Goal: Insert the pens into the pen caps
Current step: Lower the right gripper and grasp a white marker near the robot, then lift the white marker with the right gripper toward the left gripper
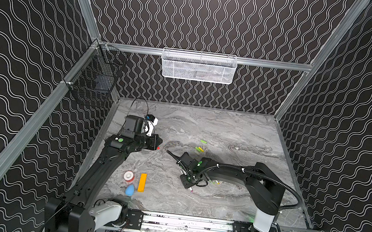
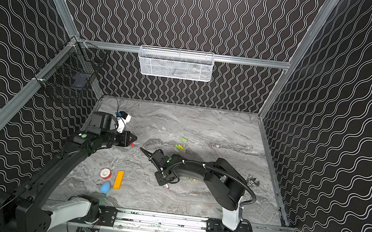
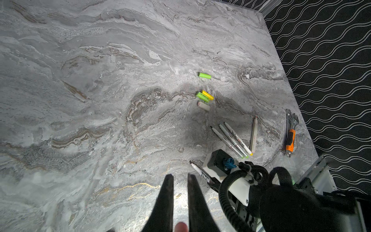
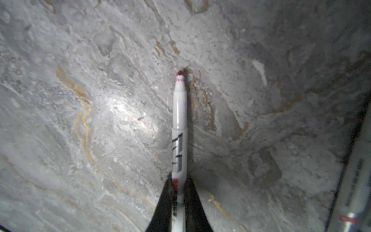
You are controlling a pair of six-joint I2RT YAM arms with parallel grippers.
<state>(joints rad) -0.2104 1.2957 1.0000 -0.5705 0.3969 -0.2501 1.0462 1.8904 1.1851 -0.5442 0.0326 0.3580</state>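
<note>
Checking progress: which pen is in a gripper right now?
The pen clamped in the right gripper, red tip out; the other pens lie loose on the table.

Glossy, probably plastic pen [image 4: 179,112]; marbled tabletop [image 4: 80,60].

blue egg [image 1: 130,189], orange bar [image 1: 142,182], tape roll [image 1: 128,176] — orange-handled wrench [image 3: 290,134]

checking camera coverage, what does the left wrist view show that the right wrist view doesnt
Only the left wrist view: a lone bright green plastic pen cap, a second green cap beside a yellow cap, a pale cap, three loose pale-barrelled pens side by side, a fourth pen apart, an orange-handled wrench, and the left hand holding a red cap. Only the right wrist view: a close view of the red tip of the white marker pen in the right hand. Both: that held pen and the grey marbled tabletop.
</note>
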